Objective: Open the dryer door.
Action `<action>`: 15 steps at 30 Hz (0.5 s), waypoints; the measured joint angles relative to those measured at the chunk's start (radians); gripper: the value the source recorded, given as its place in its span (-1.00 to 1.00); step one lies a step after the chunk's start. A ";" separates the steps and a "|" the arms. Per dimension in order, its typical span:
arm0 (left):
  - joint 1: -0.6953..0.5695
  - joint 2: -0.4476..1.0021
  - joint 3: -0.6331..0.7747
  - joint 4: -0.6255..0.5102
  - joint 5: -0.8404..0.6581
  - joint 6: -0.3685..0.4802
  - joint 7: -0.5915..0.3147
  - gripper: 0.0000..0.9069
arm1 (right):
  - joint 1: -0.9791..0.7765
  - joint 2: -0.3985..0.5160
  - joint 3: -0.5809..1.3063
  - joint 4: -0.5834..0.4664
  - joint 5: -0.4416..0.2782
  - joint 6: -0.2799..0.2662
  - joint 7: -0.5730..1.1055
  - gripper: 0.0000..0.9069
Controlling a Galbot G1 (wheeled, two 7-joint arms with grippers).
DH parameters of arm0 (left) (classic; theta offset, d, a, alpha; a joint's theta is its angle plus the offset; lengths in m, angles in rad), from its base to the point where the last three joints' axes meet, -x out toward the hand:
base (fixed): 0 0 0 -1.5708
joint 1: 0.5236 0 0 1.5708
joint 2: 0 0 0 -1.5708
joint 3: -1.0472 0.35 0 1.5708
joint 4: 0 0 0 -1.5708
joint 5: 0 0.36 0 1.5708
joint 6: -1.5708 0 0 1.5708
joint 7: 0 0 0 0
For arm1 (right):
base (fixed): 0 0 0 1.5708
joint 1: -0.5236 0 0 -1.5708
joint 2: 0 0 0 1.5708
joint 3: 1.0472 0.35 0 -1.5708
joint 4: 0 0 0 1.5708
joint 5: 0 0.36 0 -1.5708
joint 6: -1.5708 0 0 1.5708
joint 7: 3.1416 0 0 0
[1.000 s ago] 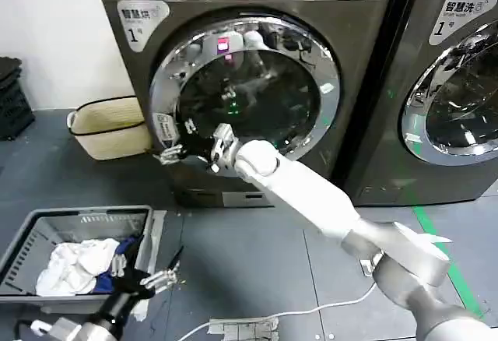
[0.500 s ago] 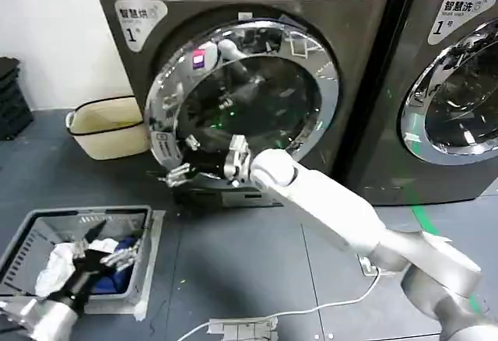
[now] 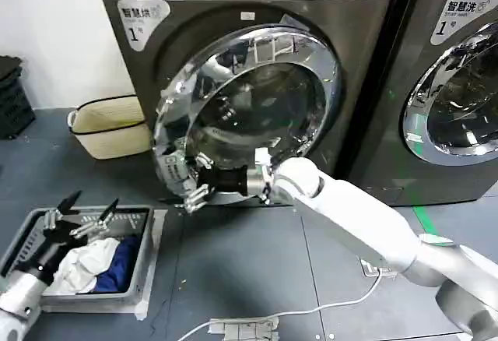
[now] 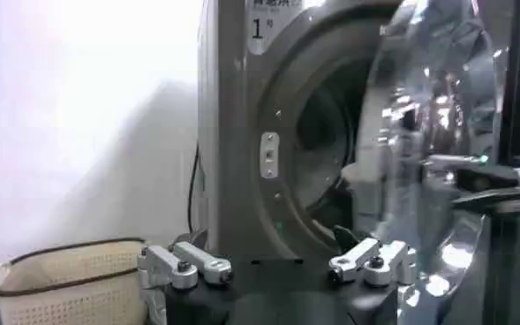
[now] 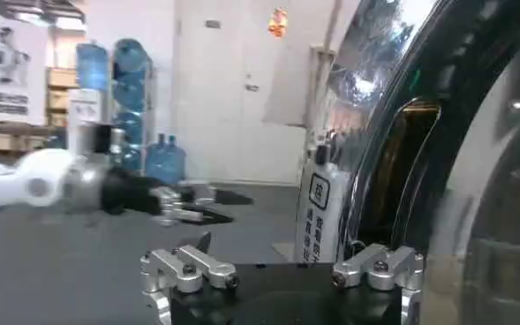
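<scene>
Dryer (image 3: 257,53) is standing at 12 o'clock in the head view, second machine (image 3: 447,84) sitting just beside it at 2 o'clock. Dryer door (image 3: 249,115) is hanging partly swung out, its free edge at 9 o'clock off the body; left wrist view is showing a gap between door (image 4: 436,168) and drum opening (image 4: 317,168).

Right arm (image 3: 366,224) is reaching in from 4 o'clock, crossing the floor (image 3: 257,271) in front of the machine. Right gripper (image 3: 194,193) is sitting at the door's lower rim near 7 o'clock, fingers spread apart, one seeming to be hooking the rim edge; actual contact can't be told. Right wrist view is showing the chrome rim (image 5: 374,115) and a white label (image 5: 317,212) close by the fingers (image 5: 379,265).

Laundry basket (image 3: 23,236) with clothes (image 3: 85,267) is sitting at 8 o'clock, left gripper (image 3: 82,215) hovering over it, fingers apart, holding nothing. Woven basket (image 3: 109,127) is standing at 10 o'clock against the wall, beside the dryer, near the door's swing side. White cable (image 3: 296,314) is lying at 6 o'clock. Open floor is lying between the laundry basket and the door.
</scene>
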 joint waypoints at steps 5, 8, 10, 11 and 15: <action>-0.051 0.068 0.050 0.064 0.007 -0.012 0.015 1.00 | -0.021 -0.043 0.022 0.019 0.003 0.013 -0.046 1.00; -0.094 0.115 0.096 0.103 0.012 -0.017 0.026 1.00 | -0.035 -0.067 0.039 0.029 0.015 0.018 -0.078 1.00; -0.124 0.150 0.133 0.130 0.021 -0.020 0.036 1.00 | -0.046 -0.084 0.052 0.036 0.020 0.022 -0.105 1.00; -0.140 0.166 0.152 0.143 0.024 -0.020 0.039 1.00 | -0.052 -0.092 0.057 0.040 0.021 0.023 -0.116 1.00; -0.210 0.220 0.228 0.186 0.036 -0.011 0.037 1.00 | -0.083 -0.128 0.092 0.057 0.035 0.028 -0.185 1.00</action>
